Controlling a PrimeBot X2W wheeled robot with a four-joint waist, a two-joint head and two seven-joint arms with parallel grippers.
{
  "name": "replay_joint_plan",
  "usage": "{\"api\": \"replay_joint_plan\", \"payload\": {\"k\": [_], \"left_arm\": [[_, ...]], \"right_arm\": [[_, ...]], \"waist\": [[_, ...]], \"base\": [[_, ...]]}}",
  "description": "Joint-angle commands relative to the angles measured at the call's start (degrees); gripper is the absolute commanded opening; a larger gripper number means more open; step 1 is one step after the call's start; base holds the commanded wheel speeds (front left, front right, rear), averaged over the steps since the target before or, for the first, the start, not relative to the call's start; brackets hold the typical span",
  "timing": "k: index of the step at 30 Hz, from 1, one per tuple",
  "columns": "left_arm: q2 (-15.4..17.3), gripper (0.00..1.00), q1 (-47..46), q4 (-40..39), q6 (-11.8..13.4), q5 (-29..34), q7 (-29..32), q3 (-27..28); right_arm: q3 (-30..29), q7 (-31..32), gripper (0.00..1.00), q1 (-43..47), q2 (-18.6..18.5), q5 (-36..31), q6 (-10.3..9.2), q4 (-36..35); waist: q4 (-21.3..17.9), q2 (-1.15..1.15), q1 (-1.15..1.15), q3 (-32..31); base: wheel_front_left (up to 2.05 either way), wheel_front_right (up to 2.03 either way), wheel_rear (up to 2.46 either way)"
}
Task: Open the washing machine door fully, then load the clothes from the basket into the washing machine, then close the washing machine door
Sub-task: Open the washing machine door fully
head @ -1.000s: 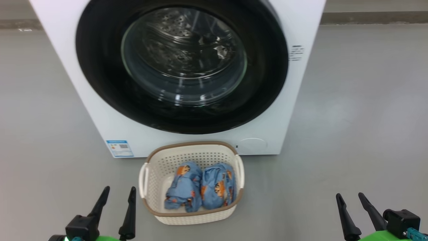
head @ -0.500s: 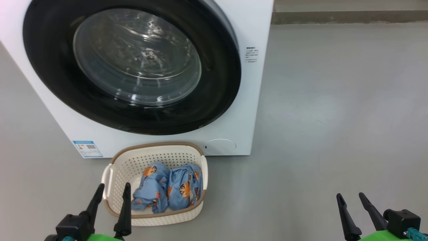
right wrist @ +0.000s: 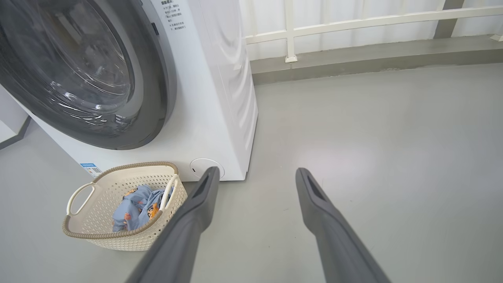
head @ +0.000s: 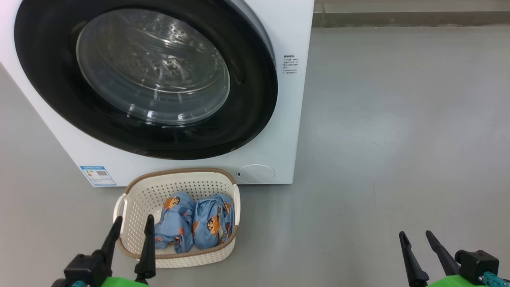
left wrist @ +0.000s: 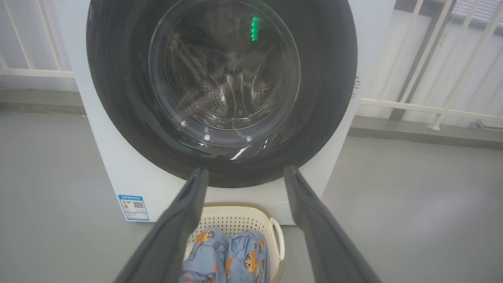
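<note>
Fingers (head: 147,247) of the left gripper (head: 134,219) and right gripper (head: 415,234) stand apart, empty. The washing machine door (head: 253,99) is shut on the washing machine (head: 293,131); the basket (head: 159,195) sits on the floor (head: 378,159) just before it, holding the clothes (head: 195,225).

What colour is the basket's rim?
Brown with a woven look; the right wrist view shows the basket's rim best.

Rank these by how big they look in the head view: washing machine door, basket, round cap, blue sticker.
1. washing machine door, cut off at the top edge yet by far the largest.
2. basket.
3. round cap and blue sticker: about alike, so not ranked.
</note>
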Motion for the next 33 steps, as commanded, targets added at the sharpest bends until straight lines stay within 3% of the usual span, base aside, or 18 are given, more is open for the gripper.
{"api": "replay_joint_plan", "payload": {"k": [1, 2, 3, 6, 19, 29, 33], "left_arm": [[0.7, 1.0, -1.4, -1.7, -0.1, -0.5, -0.4, 1.7], [0.7, 1.0, -1.4, -1.7, -0.1, -0.6, -0.4, 1.6], [0.7, 1.0, -1.4, -1.8, -0.1, -0.6, -0.4, 1.5], [0.7, 1.0, -1.2, -1.8, -0.1, -0.9, -0.4, 1.5], [0.7, 1.0, -1.9, -2.6, -0.1, -3.3, -0.4, 1.1], [0.7, 1.0, -3.5, -3.2, -0.1, -5.5, -0.4, 0.2], [0.7, 1.0, -4.7, -3.3, -0.1, -6.1, -0.4, -0.9]], "right_arm": [[1.6, -0.7, 1.0, -1.6, -0.4, 0.5, 0.09, -1.1], [1.6, -0.7, 1.0, -1.7, -0.3, 0.9, 0.09, -1.1], [1.7, -0.7, 0.6, -1.9, -0.2, 1.4, 0.09, -1.0], [1.7, -0.7, 0.0, -2.9, 0.1, 2.9, 0.09, -1.1], [3.4, -0.7, 0.0, -15.7, 3.7, 18.3, 0.09, -2.2], [1.7, -0.7, 0.0, -29.9, 4.6, 39.1, 0.09, -2.6], [2.3, -0.7, 0.0, -35.2, 3.1, 49.1, 0.09, -3.2]], "waist": [[0.0, 0.0, 0.0, 0.0], [0.1, 0.0, 0.0, 0.1], [0.1, 0.0, 0.0, 0.1], [0.0, 0.0, 0.0, 0.3], [0.2, 0.0, 0.0, 1.8], [2.6, 0.0, 0.0, 5.0], [4.2, 0.0, 0.0, 6.7]], "base": [[0.0, 0.0, 0.0], [0.0, 0.0, 0.0], [0.0, 0.0, 0.0], [0.0, 0.0, 0.0], [0.0, 0.0, 0.0], [0.0, 0.0, 0.0], [0.0, 0.0, 0.0]]}}
